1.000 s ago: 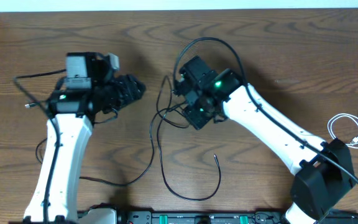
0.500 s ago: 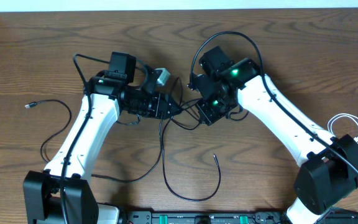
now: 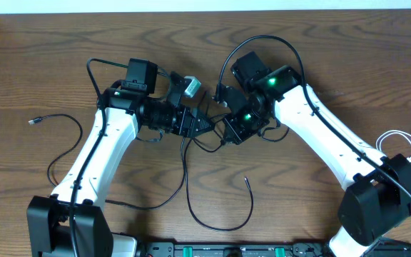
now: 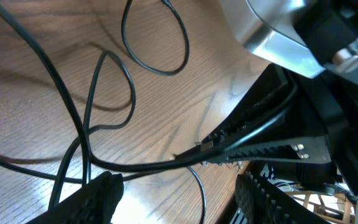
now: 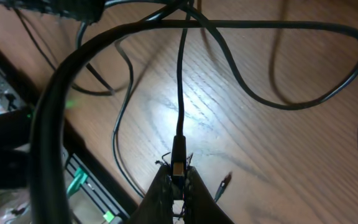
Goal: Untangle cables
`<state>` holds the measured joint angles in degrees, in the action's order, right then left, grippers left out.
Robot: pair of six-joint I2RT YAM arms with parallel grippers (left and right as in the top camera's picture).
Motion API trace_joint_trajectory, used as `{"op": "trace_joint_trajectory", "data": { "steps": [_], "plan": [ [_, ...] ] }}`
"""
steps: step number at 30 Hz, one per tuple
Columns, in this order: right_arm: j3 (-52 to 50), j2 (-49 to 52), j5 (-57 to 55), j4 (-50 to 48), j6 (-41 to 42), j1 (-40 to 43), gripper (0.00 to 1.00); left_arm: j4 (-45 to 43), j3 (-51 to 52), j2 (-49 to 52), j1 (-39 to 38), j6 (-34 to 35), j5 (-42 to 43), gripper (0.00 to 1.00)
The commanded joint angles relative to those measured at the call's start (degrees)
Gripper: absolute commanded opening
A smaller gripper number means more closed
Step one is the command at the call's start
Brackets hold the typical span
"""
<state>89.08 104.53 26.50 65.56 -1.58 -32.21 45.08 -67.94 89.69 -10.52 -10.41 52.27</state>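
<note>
Right wrist view, bottom centre: the right gripper (image 5: 178, 186) pinches the stiff plug (image 5: 178, 158) of a thin, limp black cable (image 5: 180, 93), probably the safest hold. The left gripper (image 4: 176, 186) has its fingers apart.

Counter (image 3: 63, 64): brown wood grain, smooth, soft sheen below the right claw (image 5: 178, 186).
Black cable (image 5: 180, 93): rubbery sheath, slightly glossy, plug end between the right claw's tips.
Left claw (image 4: 179, 190): matt black plastic, ribbed pads (image 4: 272, 196).
Arm shells (image 3: 334, 145): glossy white plastic.
</note>
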Motion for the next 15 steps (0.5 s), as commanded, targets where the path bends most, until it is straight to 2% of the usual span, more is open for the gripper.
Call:
{"op": "trace_joint_trajectory", "data": {
  "steps": [1,8,9,11,12,15],
  "plan": [
    [0.2,-0.6,3.4,-0.1,-0.9,0.1,0.01,-0.1,0.0,0.2,-0.2,-1.0,1.0,0.63],
    [0.2,-0.6,10.3,-0.2,-2.0,0.4,0.01,-2.0,0.0,0.2,-2.3,-0.9,-3.7,0.58],
    [0.2,-0.6,10.8,-0.2,-2.0,0.4,0.01,-2.2,0.0,0.2,-2.4,-0.9,-3.9,0.50],
    [0.2,-0.6,11.6,-0.2,-2.4,0.4,0.01,-3.1,0.0,0.2,-2.4,-0.9,-3.9,0.19],
    [0.2,-0.6,11.6,-0.2,-2.4,0.4,0.01,-4.1,0.0,0.2,-2.4,-0.9,-4.2,0.08],
    [0.2,-0.6,11.6,-0.2,-2.4,0.4,0.01,-6.5,0.0,0.2,-2.0,2.4,-8.0,0.07]
  ]
}}
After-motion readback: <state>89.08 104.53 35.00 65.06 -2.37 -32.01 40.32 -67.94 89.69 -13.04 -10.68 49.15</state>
